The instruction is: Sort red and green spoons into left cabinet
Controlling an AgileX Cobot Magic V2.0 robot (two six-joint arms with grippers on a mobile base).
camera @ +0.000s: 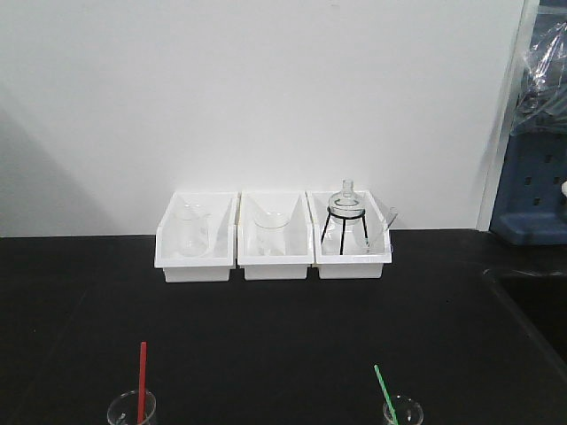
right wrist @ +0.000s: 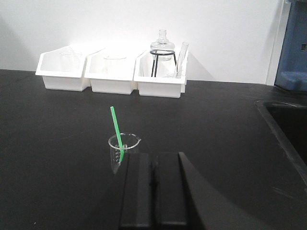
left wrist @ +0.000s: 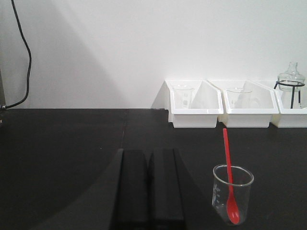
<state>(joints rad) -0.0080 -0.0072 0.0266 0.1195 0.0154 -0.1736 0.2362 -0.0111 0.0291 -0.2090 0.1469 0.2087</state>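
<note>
Up front on the table (camera: 283, 336): two small glass beakers. The red spoon (left wrist: 228, 163) stands bowl-down in the left beaker (left wrist: 232, 196), and the green spoon (right wrist: 116, 129) leans in the right beaker (right wrist: 114, 160). Both handles poke up at a tilt.
Left gripper (left wrist: 149, 158): the jaws look pressed together with just a seam between them and nothing in them. It's well up off the table and a bit to the left of the red spoon's beaker.
Right gripper (right wrist: 154, 163): same deal, closed up and empty. It's well short of the green spoon's beaker, and it's not touching the glass.
Cabinet: not in any view, so neither spoon is sorted yet.
Worry 1, knocking a beaker over: I'd guess those beakers are light. If closed jaws head for a handle without opening first, they just shove it and the glass tips or skids. The right side looks tighter.
Worry 2, spoon slipping: the handles are thin and probably slick. A pinch off-centre could let the spoon swivel or drop.
Worry 3, dragging the glass along: pull the spoon out at an angle and the bowl could catch the rim and lift or topple the beaker.
Worry 4, back row: the white bins (camera: 278, 263) hold more glassware, including a flask (camera: 346, 204) on a wire stand. They're well apart from the spoons, so only a wide swing would clip them.
</note>
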